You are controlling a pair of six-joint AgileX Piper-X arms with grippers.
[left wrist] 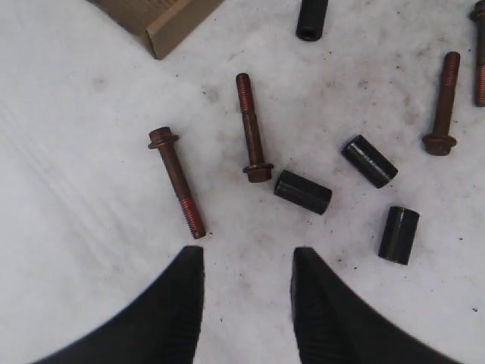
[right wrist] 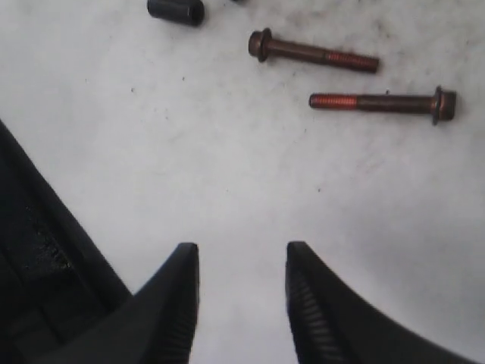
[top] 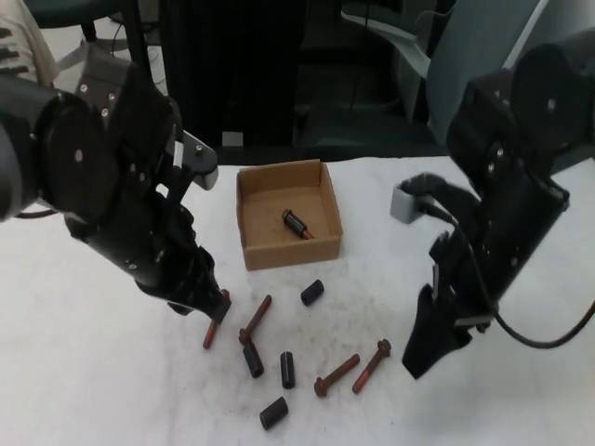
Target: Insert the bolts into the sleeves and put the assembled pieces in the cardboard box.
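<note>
The cardboard box [top: 293,251] stands at the back middle, with one assembled bolt and sleeve [top: 297,223] lying inside. In front of it several copper bolts and black sleeves lie loose. My left gripper [top: 209,302] hangs open just above the bench, close to a bolt [left wrist: 177,182]; a second bolt [left wrist: 251,129] and a sleeve [left wrist: 303,192] lie just beyond. My right gripper [top: 423,358] is open and low at the right of the scatter, nothing between its fingers. Two bolts [right wrist: 312,53] [right wrist: 383,102] lie side by side ahead of it, with a sleeve [right wrist: 176,10] farther off.
A small grey block [top: 406,203] is part of the right arm. More sleeves [top: 312,293] [top: 273,413] lie near the box and near the front edge. The white bench is bare at far left and far right.
</note>
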